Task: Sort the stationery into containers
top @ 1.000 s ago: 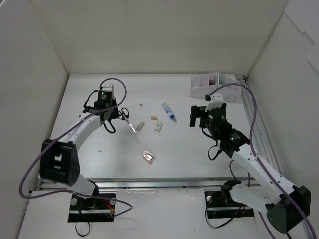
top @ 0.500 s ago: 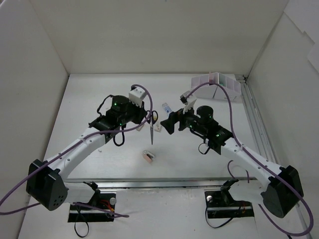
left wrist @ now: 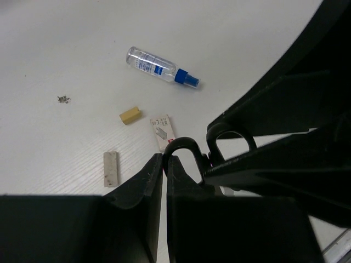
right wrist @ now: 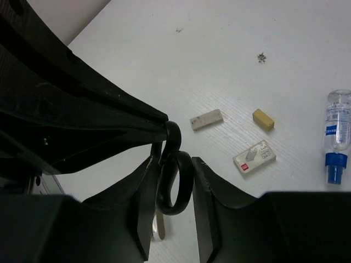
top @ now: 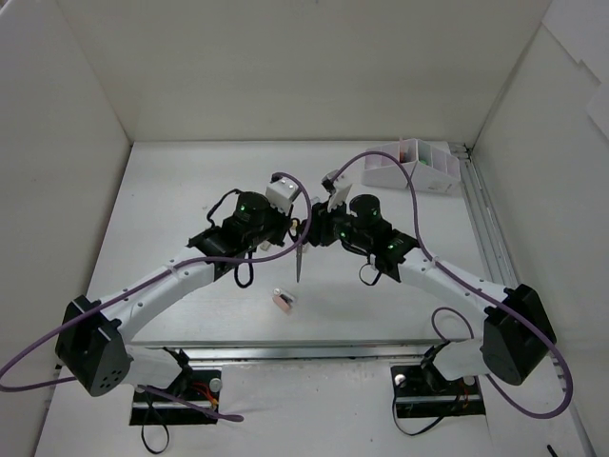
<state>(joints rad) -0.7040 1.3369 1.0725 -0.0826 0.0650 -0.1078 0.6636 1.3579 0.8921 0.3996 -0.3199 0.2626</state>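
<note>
Left end effector [left wrist: 165, 164] and right end effector [right wrist: 176, 162] grip one scissors [top: 300, 257] near two erasers [left wrist: 130, 115], one tube [left wrist: 159, 72].

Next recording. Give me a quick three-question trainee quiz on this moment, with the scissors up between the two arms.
1. True or false: the scissors lie flat on the table.
2. The white organiser stands at the table's: A) far right corner, B) near left corner, C) centre.
3. Fill in: the left hand is pinched shut on the scissors' black ____.
Key: 1 false, they hang blades down between the left hand and the right hand. 2 A. 3 handle.
</note>
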